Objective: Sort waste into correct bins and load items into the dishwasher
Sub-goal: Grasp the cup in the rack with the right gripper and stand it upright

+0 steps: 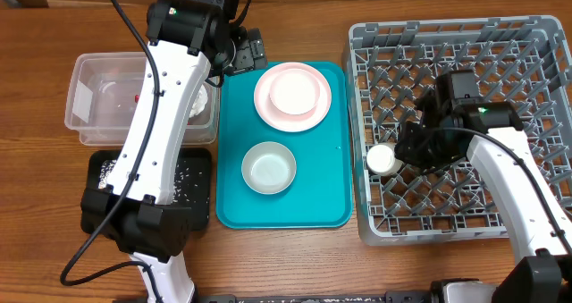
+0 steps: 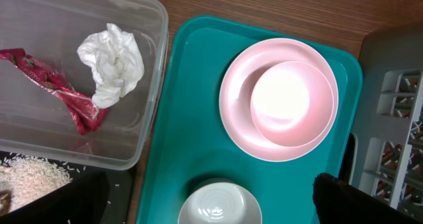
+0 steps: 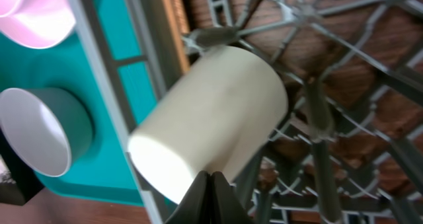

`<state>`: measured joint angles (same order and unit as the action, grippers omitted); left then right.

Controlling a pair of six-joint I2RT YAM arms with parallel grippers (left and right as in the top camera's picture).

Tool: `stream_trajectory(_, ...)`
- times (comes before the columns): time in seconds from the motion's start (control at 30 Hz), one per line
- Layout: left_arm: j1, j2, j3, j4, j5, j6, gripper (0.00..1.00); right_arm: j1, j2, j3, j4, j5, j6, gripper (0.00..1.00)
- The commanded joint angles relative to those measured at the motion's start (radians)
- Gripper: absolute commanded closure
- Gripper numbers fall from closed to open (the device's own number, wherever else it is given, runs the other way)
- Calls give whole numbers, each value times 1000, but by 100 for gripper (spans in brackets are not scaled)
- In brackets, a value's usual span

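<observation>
The cream cup (image 1: 382, 160) lies on its side among the pegs at the left edge of the grey dish rack (image 1: 500, 44). My right gripper (image 1: 409, 149) is inside the rack, its fingers (image 3: 213, 191) shut together, tips against the cup's side (image 3: 218, 112). My left gripper (image 1: 243, 51) hangs open and empty over the far left of the teal tray (image 1: 322, 178). The pink plate (image 1: 315, 113) carries one bowl (image 1: 295, 90); a second whitish bowl (image 1: 268, 168) sits in front. The napkin (image 2: 112, 62) and red wrapper (image 2: 59, 92) lie in the clear tub (image 1: 89, 115).
The black tray (image 1: 192, 182) with loose rice (image 2: 30, 178) stands in front of the clear tub, partly under my left arm. The teal tray lies between the bins and the rack. Bare wooden table shows along the front and far edges.
</observation>
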<state>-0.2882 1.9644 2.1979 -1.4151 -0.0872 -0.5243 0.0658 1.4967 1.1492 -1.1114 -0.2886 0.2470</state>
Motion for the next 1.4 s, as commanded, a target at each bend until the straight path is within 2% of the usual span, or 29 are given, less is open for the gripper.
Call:
stream_trajectory(0.0,0,-16,10,-2,-10,8,0,7,-8,-23,5,-50,7,96)
stream_trajectory(0.23,0,-16,10,-2,-10,8,0,5,-8,-23,21,-201,-41,96)
stream_trajectory(0.53,0,-16,10,-2,-9,8,0,7,-8,-23,-2,-259,-69,96)
stream_trajectory(0.8,0,-16,10,-2,-9,8,0,7,-8,-54,76,-213,-67,96)
stream_trajectory(1.0,0,-16,10,-2,-9,8,0,5,-8,-80,153,-84,-65,95)
stream_trajectory(1.17,0,-16,10,-2,-9,8,0,-13,-10,-19,144,-64,-64,91)
stream_trajectory(1.37,0,-16,10,-2,-9,8,0,-14,-10,12,91,80,-43,88)
